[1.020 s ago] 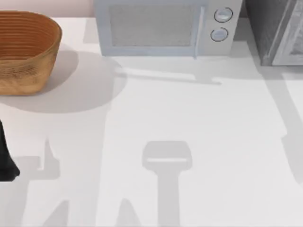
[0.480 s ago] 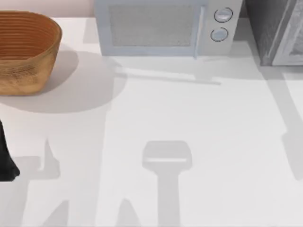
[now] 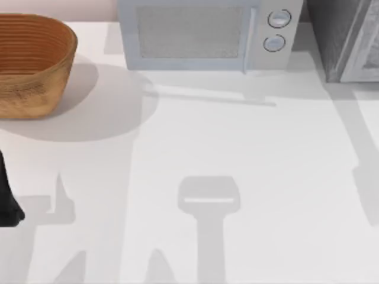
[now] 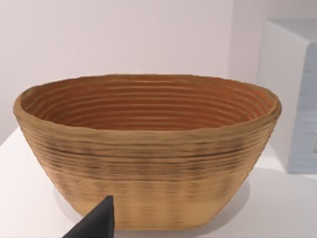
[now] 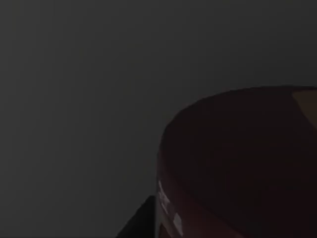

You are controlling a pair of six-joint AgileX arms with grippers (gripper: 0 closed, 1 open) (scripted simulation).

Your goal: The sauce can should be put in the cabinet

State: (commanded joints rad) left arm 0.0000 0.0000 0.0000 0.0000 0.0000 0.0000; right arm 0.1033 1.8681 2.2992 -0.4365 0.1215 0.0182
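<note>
Nothing's shifted on the table vs earlier frames; left gripper parked at left edge nr basket, fingers can't tell; right wrist view dark; cabinet at back-right corner, I'd guess placement underway.

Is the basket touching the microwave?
Apart. In the top view, bare white table and shadow separate the basket, at the left, from the microwave.

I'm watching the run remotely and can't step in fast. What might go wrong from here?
The right wrist view is dark, so how the can is set down can't be checked. The cabinet stands close beside the microwave, leaving little margin on that side. The left arm is parked near the basket.
</note>
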